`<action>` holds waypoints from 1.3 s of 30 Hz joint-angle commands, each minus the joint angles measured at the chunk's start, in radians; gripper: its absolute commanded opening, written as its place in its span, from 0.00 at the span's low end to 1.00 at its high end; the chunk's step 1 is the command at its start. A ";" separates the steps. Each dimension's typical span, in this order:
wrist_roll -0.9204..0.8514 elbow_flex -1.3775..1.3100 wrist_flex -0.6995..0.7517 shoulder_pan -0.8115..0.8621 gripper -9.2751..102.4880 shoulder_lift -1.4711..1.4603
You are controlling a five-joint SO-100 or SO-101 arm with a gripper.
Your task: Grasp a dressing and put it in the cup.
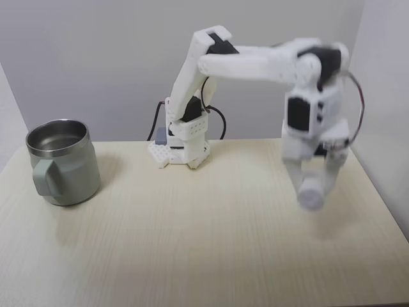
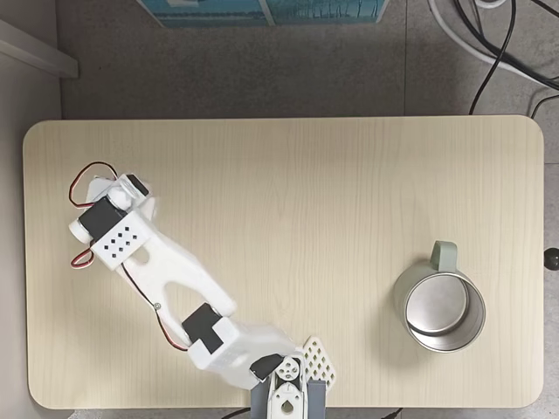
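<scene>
With the hand (image 1: 313, 192) clamped on the dressing (image 1: 311, 195), lifted clear of the worktop (image 1: 204, 243) at about four o'clock in a fixed view, carry it high across to the cup (image 1: 64, 163) at nine o'clock and release only once centred over the steel rim.

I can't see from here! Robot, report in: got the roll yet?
Fingers shut on the gauze roll, lifted off the table. Mug at the far end, empty. Nothing between them.
</scene>
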 commanded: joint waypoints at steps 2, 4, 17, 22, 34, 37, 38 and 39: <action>0.008 0.058 0.044 0.040 0.08 -0.164; 0.009 0.058 0.063 0.072 0.08 -0.225; 0.083 0.054 0.107 0.586 0.08 -0.557; 0.149 0.049 0.078 0.862 0.08 -0.600; 0.383 -0.101 0.089 1.362 0.08 -0.690; 0.376 -0.193 0.095 1.465 0.08 -0.718; 0.370 -0.221 0.092 1.502 0.08 -0.719; 0.368 -0.241 0.089 1.539 0.08 -0.712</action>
